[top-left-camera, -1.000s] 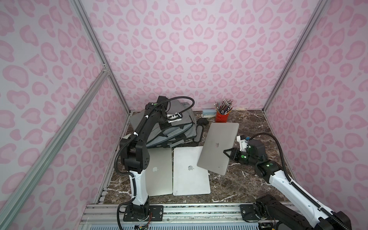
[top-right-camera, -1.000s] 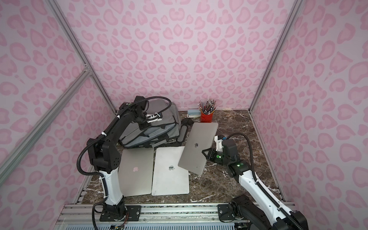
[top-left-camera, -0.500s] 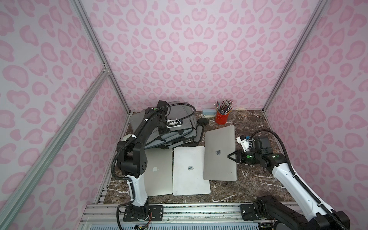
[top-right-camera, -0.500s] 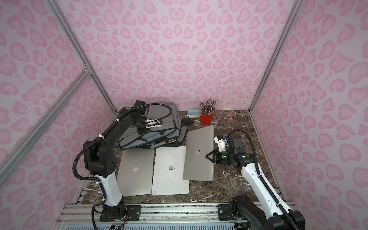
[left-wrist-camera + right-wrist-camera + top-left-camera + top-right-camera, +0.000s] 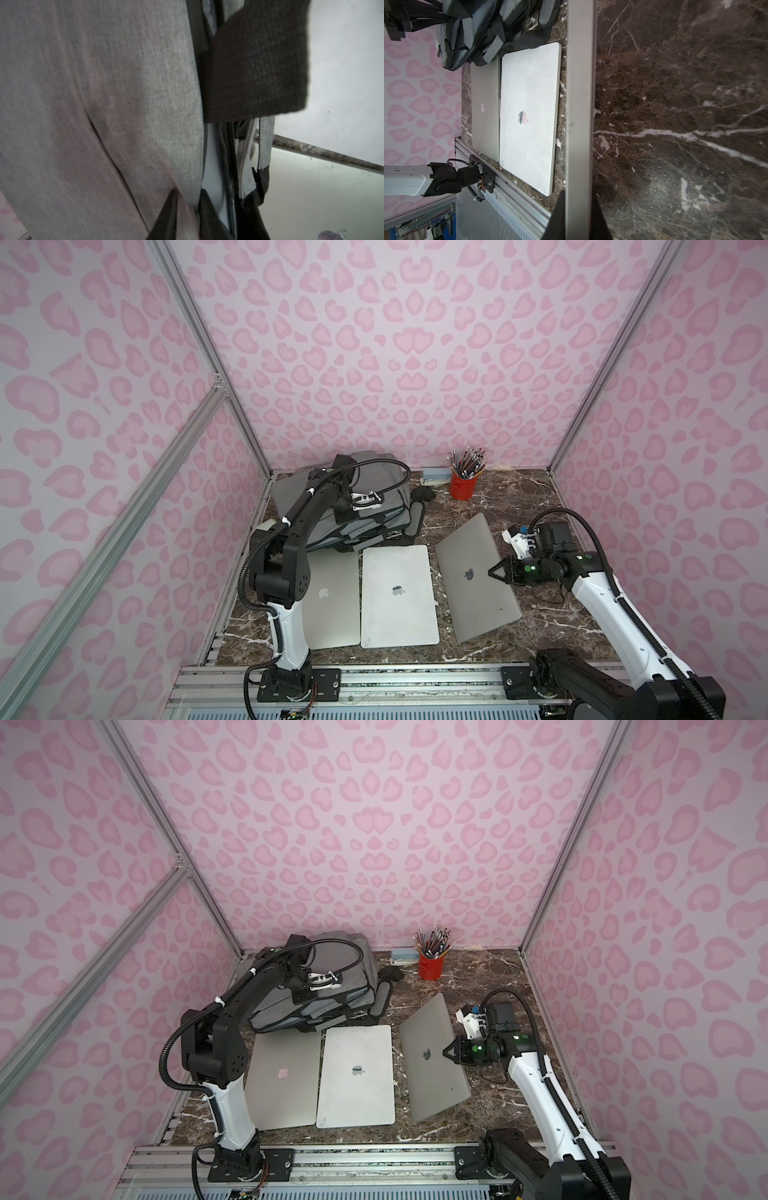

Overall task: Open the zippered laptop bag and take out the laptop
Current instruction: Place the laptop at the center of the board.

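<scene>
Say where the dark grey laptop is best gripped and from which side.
Likely midway along the right long edge of the dark grey laptop, from the robot's right, one jaw above and one below the thin slab, as the right gripper clamps it. That edge faces open table; the opposite edge lies near the white laptop.

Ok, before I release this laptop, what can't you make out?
- Inside of the bag: grey fabric fills about half the left wrist view; the left arm crosses it in both top views.
- Left gripper: blurred at the left wrist view's edge; open or pinching fabric, unclear.
- Held laptop: flat or tilted unclear; right wrist view sees it edge-on.
- Blue item by the red cup: too small in a top view.
</scene>
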Motion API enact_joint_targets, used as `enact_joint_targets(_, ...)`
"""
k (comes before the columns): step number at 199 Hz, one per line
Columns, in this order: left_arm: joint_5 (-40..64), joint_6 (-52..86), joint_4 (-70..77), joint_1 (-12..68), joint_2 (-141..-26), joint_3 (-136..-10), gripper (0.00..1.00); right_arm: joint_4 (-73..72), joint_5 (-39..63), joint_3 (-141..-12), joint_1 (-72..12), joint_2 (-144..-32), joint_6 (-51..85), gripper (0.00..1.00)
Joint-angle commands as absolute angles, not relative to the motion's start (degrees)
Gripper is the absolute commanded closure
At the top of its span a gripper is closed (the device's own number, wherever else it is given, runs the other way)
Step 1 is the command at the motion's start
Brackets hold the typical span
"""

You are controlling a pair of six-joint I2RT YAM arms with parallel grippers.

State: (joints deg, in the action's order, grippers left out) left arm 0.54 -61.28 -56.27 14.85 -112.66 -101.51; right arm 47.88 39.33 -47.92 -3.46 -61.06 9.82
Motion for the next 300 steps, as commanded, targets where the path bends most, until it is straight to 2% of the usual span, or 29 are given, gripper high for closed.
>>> enact_joint_targets(1, 2.76, -58.61, -56.30, 14.99, -112.42, -101.87, 0.57, 46.14, 40.30, -47.84, -3.04, -61.51, 7.20, 1.00)
enact_joint_targets(48, 5.53, -53.09, -56.79, 15.07, -109.55, -102.39, 0.32, 43.60, 44.68, -48.70, -1.45, -61.49, 9.92, 1.00)
enact_joint_targets(66, 7.60, -48.89, -56.94, 15.05, -108.35, -103.70, 0.27, 40.99, 47.80, -48.39, -0.56, -60.62, 12.34, 1.00)
enact_joint_targets(93, 11.14, -38.74, -57.72, 15.08, -106.85, -106.28, 0.26, 35.99, 53.02, -46.46, 0.64, -59.73, 16.23, 1.00)
enact_joint_targets(129, 21.30, -21.44, -56.24, 15.08, -102.51, -104.76, 0.26, 27.98, 60.18, -43.69, 1.29, -59.01, 22.14, 1.00)
enact_joint_targets(161, 32.13, -5.17, -47.89, 15.03, -96.00, -94.21, 0.26, 23.91, 64.51, -43.24, 1.21, -58.64, 25.16, 1.00)
enact_joint_targets(197, 46.20, 20.24, -25.63, 15.59, -90.17, -76.79, 0.30, 14.09, 67.97, -40.19, 0.43, -57.42, 33.07, 1.00)
enact_joint_targets(249, 48.33, 39.03, -6.14, 21.76, -88.46, -65.40, 0.30, 0.01, 69.74, -36.90, -1.29, -56.62, 44.38, 1.00)
enact_joint_targets(300, 49.10, 44.14, -0.78, 23.83, -90.77, -62.45, 0.30, -9.92, 70.44, -35.78, -2.10, -56.85, 52.73, 1.00)
